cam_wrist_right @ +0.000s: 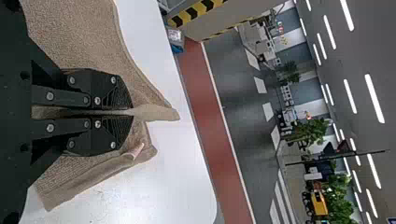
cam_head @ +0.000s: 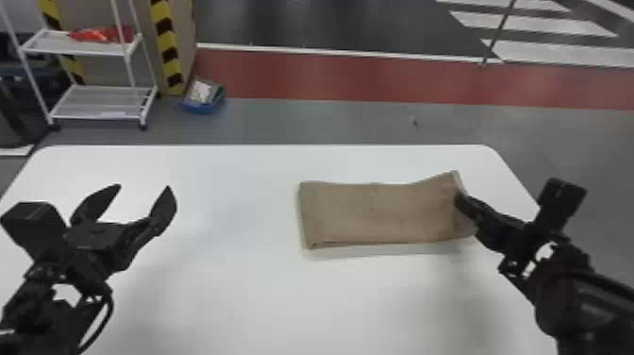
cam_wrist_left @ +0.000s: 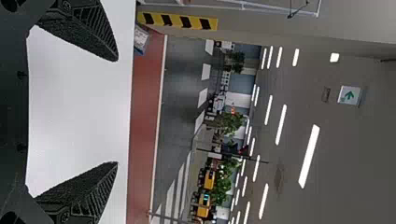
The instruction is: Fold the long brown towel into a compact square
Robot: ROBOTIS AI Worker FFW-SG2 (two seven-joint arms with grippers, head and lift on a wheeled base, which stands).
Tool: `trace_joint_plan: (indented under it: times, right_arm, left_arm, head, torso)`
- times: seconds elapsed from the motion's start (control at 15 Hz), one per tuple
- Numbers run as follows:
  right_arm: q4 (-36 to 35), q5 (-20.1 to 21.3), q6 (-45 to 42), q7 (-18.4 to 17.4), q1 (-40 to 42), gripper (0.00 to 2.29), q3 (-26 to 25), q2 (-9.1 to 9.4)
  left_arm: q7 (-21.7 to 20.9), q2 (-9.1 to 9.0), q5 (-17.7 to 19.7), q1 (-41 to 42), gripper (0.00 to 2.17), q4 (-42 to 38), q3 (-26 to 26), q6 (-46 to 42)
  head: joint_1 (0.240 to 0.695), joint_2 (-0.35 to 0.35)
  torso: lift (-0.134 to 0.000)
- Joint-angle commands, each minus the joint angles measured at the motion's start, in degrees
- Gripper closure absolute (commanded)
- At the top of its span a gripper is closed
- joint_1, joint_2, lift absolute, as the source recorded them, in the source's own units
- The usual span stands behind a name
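The brown towel (cam_head: 377, 212) lies folded as a wide rectangle on the right half of the white table, its right end raised a little. At that end my right gripper (cam_head: 460, 200) holds the cloth. In the right wrist view the right gripper (cam_wrist_right: 132, 112) is shut on a pinched ridge of the towel (cam_wrist_right: 79, 32), with cloth on both sides of the fingers. My left gripper (cam_head: 144, 189) is over the table's left side, well apart from the towel. Seen from its own wrist, the left gripper (cam_wrist_left: 116, 111) has its fingers spread wide with nothing between them.
The white table (cam_head: 236, 292) has rounded far corners. Beyond it on the floor stand a white wire shelf rack (cam_head: 104, 101) at the left and a blue bin (cam_head: 204, 99) beside a striped panel.
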Motion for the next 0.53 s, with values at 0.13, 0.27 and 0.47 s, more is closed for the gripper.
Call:
trace_joint_plan:
  times: [0.13,0.27,0.47]
  right_arm:
    - [1.2,-1.0,1.4,0.0,-0.2,0.0,-1.2,-0.83]
    - [0.1,-0.8,4.9,0.0,-0.4,0.06,-2.2,-2.14]
    - [0.8,0.6,7.0,0.1,-1.6,0.09,-3.1,-5.57]
  left_arm:
    - [0.1,0.14,0.0,0.7,0.09,-0.3,0.6,0.0]
    - [0.1,0.14,-0.1,0.7,0.09,-0.2,0.5,0.0]
    - [0.0,0.05,-0.1,0.4,0.09,0.1,0.2,0.0]
  head:
    - [0.695,-0.14]
    - [0.695,-0.143]
    - [0.695,-0.164]
  torso:
    - [-0.125]
    - [-0.125]
    - [-0.125]
